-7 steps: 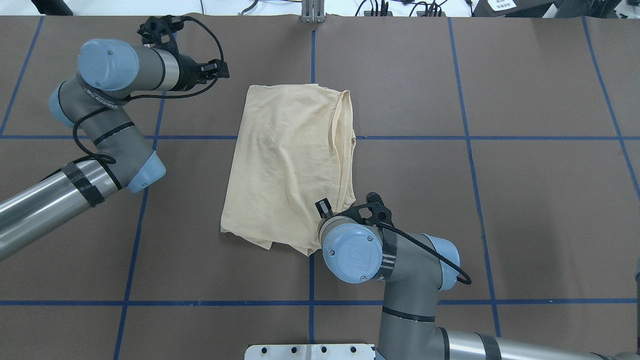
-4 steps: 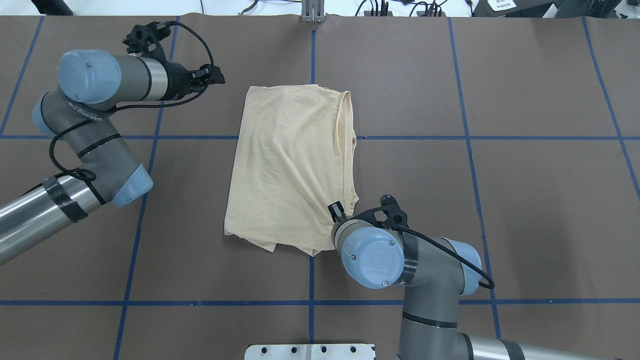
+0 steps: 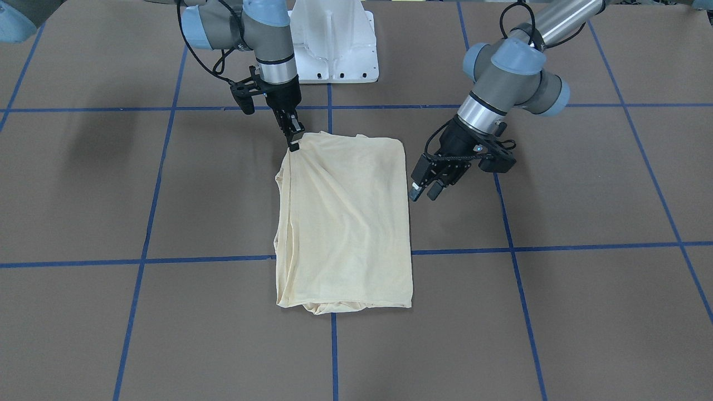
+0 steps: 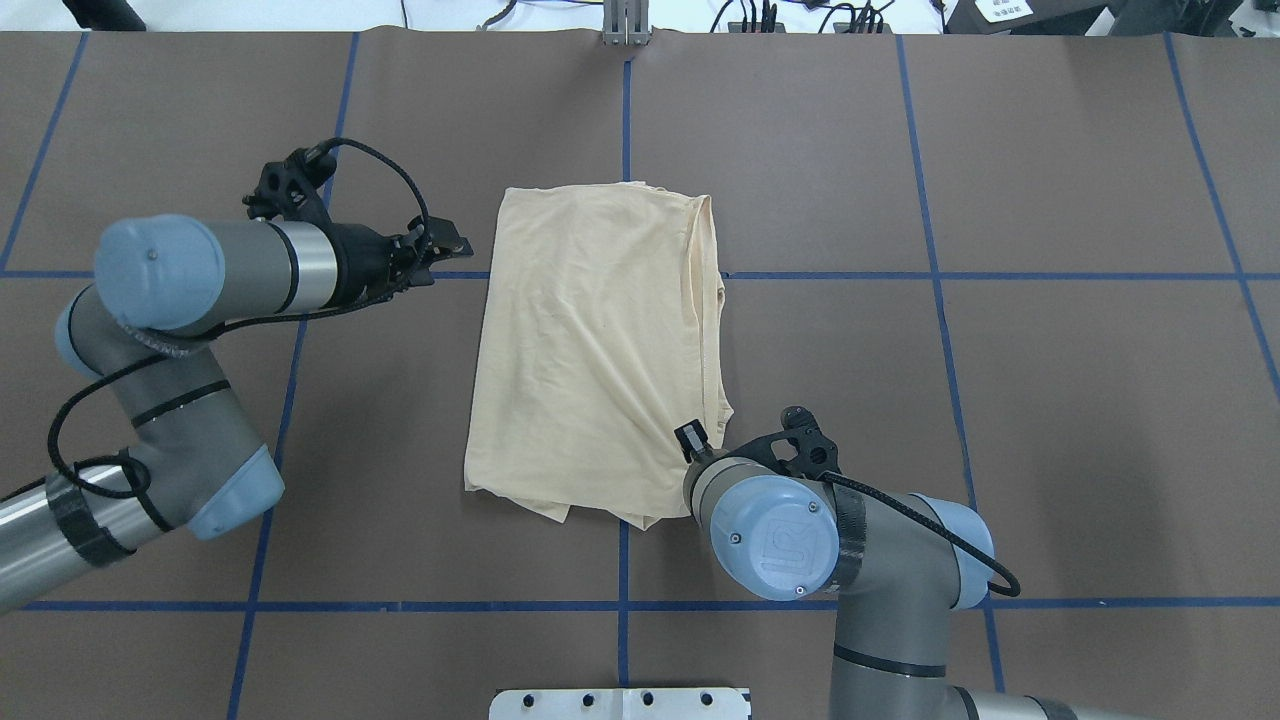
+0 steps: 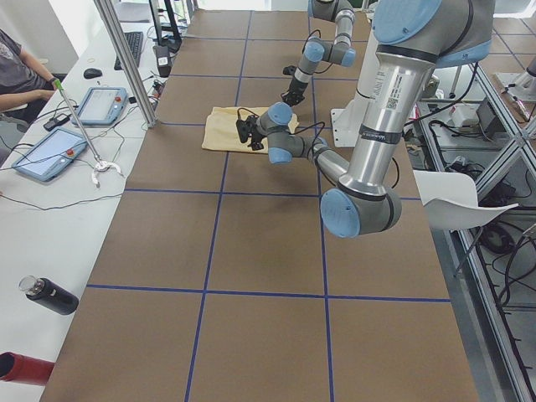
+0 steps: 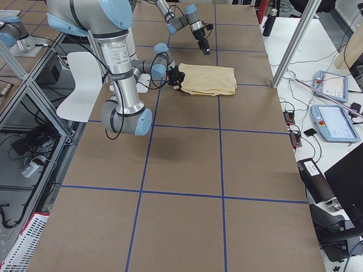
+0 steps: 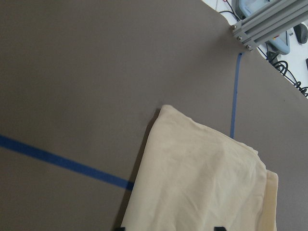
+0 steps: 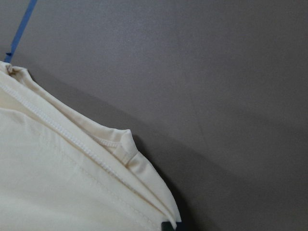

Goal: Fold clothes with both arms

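T-shirt (image 3: pixel 345 223) lies flat on the table (image 3: pixel 557 306), folded to a tall panel, straight out in front of the white base (image 3: pixel 334 50), short end toward the base, apart from it. Print not visible, plain side up.

Right gripper (image 3: pixel 293 142) sits at the shirt corner nearest the base, on the right-arm side. Its fingers look closed on the cloth there, and creases fan out from that corner, so the pinch looks real. The right wrist view shows stacked layers with a stitched edge at the fingertip.

Left gripper (image 3: pixel 424 191) hangs just off the opposite long edge, farther out from the base, jaws apart, holding nothing and not touching the cloth.

Handling, judged: thin knit, very light, fully limp, no stiffness. It will sag and drape from any held point. Some drag on the table cover is likely, and the layers can slide over each other and fan apart. Not fragile, though a hard pull would stretch or skew the panel.

Where to hold: corners and hemmed edges, catching all the stacked layers in one pinch, not only the top one. The left gripper probably wants the matching corner on its own side, same distance from the base as the right one, so that both lift evenly. A mid-panel grab would just bunch the cloth.
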Tool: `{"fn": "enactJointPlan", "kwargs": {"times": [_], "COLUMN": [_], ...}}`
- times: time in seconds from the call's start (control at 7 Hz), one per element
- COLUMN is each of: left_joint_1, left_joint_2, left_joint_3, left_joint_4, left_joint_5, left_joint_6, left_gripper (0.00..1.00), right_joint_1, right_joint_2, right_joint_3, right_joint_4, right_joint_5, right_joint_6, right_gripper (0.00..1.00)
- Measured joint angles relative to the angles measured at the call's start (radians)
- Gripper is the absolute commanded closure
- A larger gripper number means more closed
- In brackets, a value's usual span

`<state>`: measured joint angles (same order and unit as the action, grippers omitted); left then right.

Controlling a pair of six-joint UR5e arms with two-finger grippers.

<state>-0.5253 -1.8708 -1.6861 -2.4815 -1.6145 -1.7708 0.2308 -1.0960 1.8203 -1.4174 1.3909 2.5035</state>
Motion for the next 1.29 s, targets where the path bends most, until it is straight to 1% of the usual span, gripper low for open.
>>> {"fn": "enactJointPlan", "kwargs": {"times": [0.14,0.29,0.57,0.86,1.0,1.14,1.29], "left_joint_1": [0.071,0.130,0.206,0.243,0.250,0.253,0.254], "left_joint_2": [0.037,0.062,0.083,0.086,0.094,0.114,0.131], "left_joint_3": [-0.032,-0.059,-0.092,-0.104,-0.108,-0.119,-0.132], "left_joint_4": [0.003,0.014,0.059,0.082,0.085,0.086,0.087], "left_joint_5": [0.042,0.060,0.073,0.086,0.090,0.092,0.092], "left_joint_6": [-0.041,-0.086,-0.141,-0.157,-0.160,-0.162,-0.163], "left_gripper": [0.36,0.38,0.41,0.46,0.52,0.54,0.60], "right_joint_1": [-0.001,-0.001,-0.002,-0.002,-0.002,-0.002,-0.002], "right_joint_2": [0.000,0.000,0.002,0.003,0.003,0.003,0.003], "right_joint_3": [0.000,0.000,0.001,0.001,0.001,0.002,0.003], "right_joint_4": [0.000,0.000,0.000,0.000,0.000,0.000,0.000], "right_joint_5": [0.000,0.001,0.002,0.002,0.002,0.002,0.002], "right_joint_6": [0.000,0.000,-0.001,-0.002,-0.002,-0.002,-0.002], "right_gripper": [1.00,1.00,1.00,1.00,1.00,1.00,1.00]}}
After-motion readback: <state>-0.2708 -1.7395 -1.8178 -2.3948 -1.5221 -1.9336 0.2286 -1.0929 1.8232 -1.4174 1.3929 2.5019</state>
